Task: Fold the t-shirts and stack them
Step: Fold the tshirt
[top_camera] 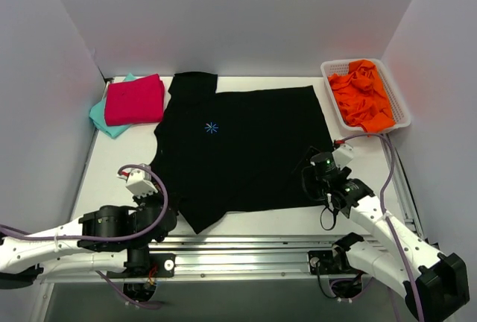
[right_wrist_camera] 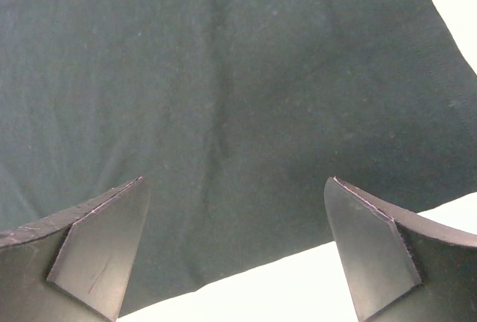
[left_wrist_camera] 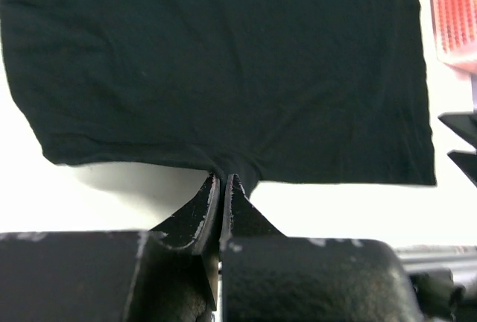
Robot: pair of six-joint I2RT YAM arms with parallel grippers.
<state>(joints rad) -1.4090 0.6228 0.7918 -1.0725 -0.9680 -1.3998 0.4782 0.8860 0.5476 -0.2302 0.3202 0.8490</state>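
Note:
A large black t-shirt (top_camera: pixel 238 147) with a small light-blue asterisk lies spread flat on the white table. My left gripper (left_wrist_camera: pixel 224 179) is shut on the shirt's near-left edge (left_wrist_camera: pixel 231 165) and lifts it slightly; in the top view that gripper (top_camera: pixel 173 214) sits at the shirt's near-left corner. My right gripper (right_wrist_camera: pixel 235 188) is open and empty over the shirt's near-right corner (right_wrist_camera: pixel 223 113); in the top view it (top_camera: pixel 317 177) hovers at that edge. A folded magenta-pink shirt (top_camera: pixel 134 99) lies on a folded teal shirt (top_camera: pixel 104 119) at the far left.
A white basket (top_camera: pixel 400 102) holding crumpled orange cloth (top_camera: pixel 363 98) stands at the far right. White walls enclose the table on three sides. A metal rail (top_camera: pixel 246 246) runs along the near edge between the arm bases.

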